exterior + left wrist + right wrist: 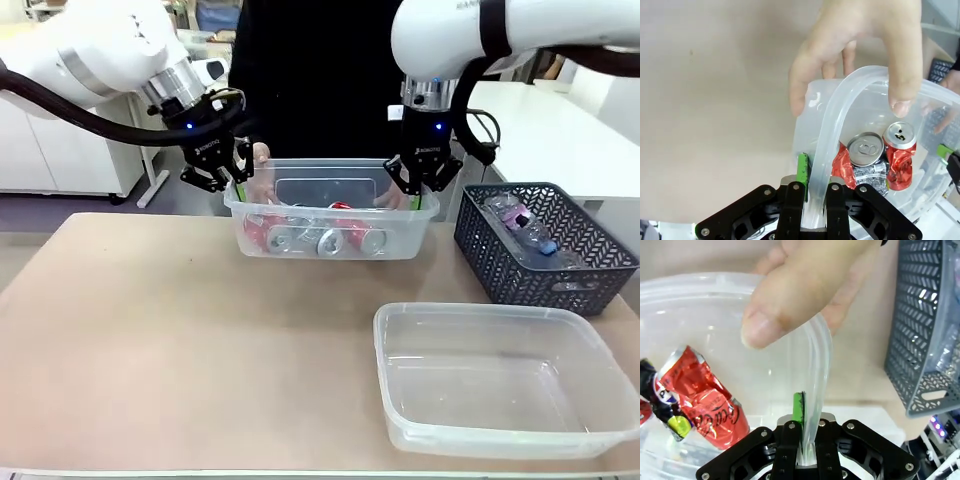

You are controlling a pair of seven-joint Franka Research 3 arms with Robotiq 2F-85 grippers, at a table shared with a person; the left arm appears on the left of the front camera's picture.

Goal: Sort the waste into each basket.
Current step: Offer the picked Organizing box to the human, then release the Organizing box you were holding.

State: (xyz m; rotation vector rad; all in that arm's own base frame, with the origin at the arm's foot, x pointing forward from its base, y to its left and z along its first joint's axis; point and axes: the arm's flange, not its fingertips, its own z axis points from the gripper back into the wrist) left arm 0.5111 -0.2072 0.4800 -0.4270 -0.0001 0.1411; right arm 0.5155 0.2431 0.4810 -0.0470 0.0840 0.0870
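Holding, item one: tub of cans [405,242], clear plastic, at 12 o'clock above the desk [150,330]. Its long axis ran 9 to 3 o'clock, straight between my two arms.

Item two: left end effector [215,180], clamped on the rolled rim at the tub's 9 o'clock end. In the left wrist view the rim passed between the closed jaws [816,192], green pad against its outer side.

Item three: right end effector [420,180], clamped likewise on the rim at the 3 o'clock end [807,425].

Item four: person's hands, one at each end. One hand [860,45] rested on the rim just beyond my left grip; the other hand [810,285] pressed its thumb on the rim just above my right grip. Both touched the tub.

Item five: cans [320,238], red and silver, several crumpled, lying on the tub floor directly below and between my jaws.

Item six: empty tub [385,400], clear, at 5 o'clock on the desk, nearer my right arm.

Item seven: grey lattice basket [520,270] at 3 o'clock, holding bottles [525,228] with pink and blue on them.

Writing: black script lettering on one red can in the right wrist view, too crushed to read whole. Small white maker's lettering on the end effector bodies, too small to read. Bottle labels illegible.

Judgement: with the tub gripped at both short ends, any further lift would need both arms rising level, or the cans would slide toward the lower end.
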